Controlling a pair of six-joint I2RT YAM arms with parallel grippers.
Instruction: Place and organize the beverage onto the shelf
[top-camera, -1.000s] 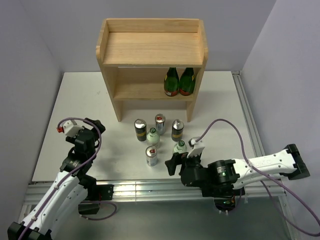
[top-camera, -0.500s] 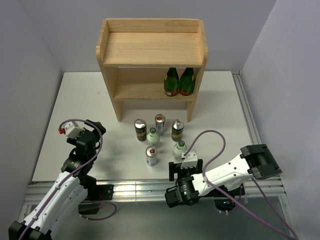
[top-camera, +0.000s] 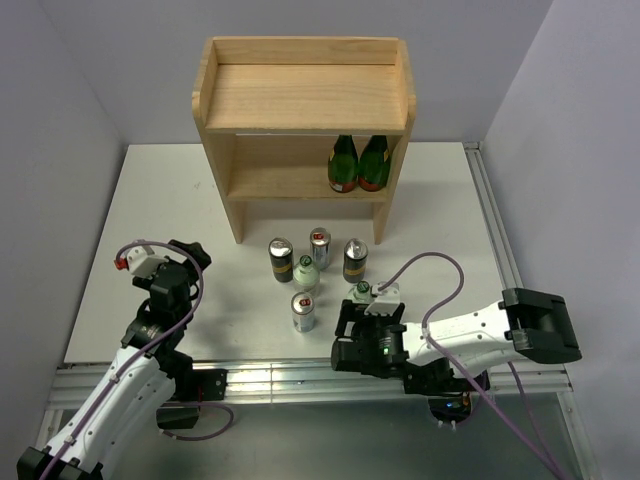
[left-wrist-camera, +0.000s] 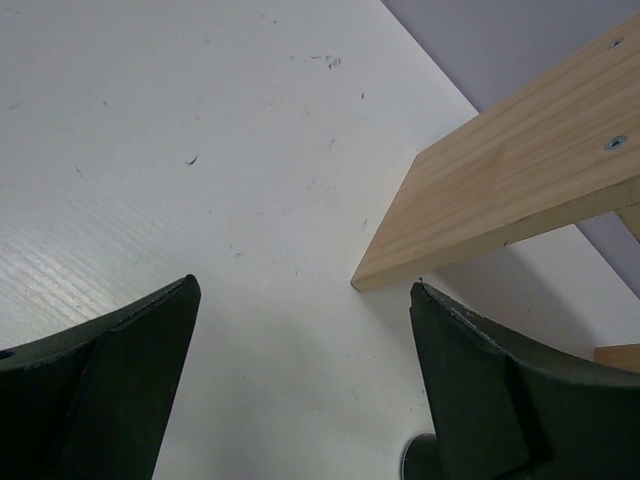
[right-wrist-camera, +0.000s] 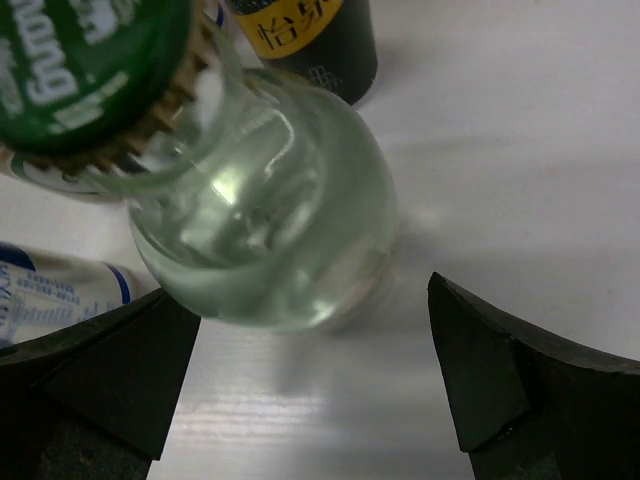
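the clear glass bottle with a green crown cap (top-camera: 361, 292) stands upright on the white worktop (top-camera: 150, 200), at the near right of a little cluster of drinks, well short of the light wooden two-tier shelf (top-camera: 305, 50). none of the cluster is on the shelf yet. its lower board carries only two dark green bottles with red labels (top-camera: 343, 165), and the top board looks bare.

to my eye this bottle wants care. it is hard, smooth glass, rigid but breakable, and likely slick under rubber pads. it has a round, bulging body and a narrow neck, so it would tip easily if nudged high up. i can't tell for sure whether it is full, though it looks it, so i'd expect some weight. the safest hold seems to be across the widest part of the body, low down and squarely, not on the cap.

the right end effector (right-wrist-camera: 312, 290) is spread wide with the bottle (right-wrist-camera: 270, 240) between its two dark fingers (right-wrist-camera: 500, 380). bare worktop shows between the glass and the right-hand finger. the left-hand finger sits very near the glass, and i can't tell if it touches. nothing is gripped. a black can with a gold band (right-wrist-camera: 300, 40) stands just beyond, and a silver, blue and red can (right-wrist-camera: 50, 290) crowds the left side, so there is little room for the closing move.

the left end effector (left-wrist-camera: 300, 290) hangs open and empty over bare worktop, away to the left near the foot of the shelf.
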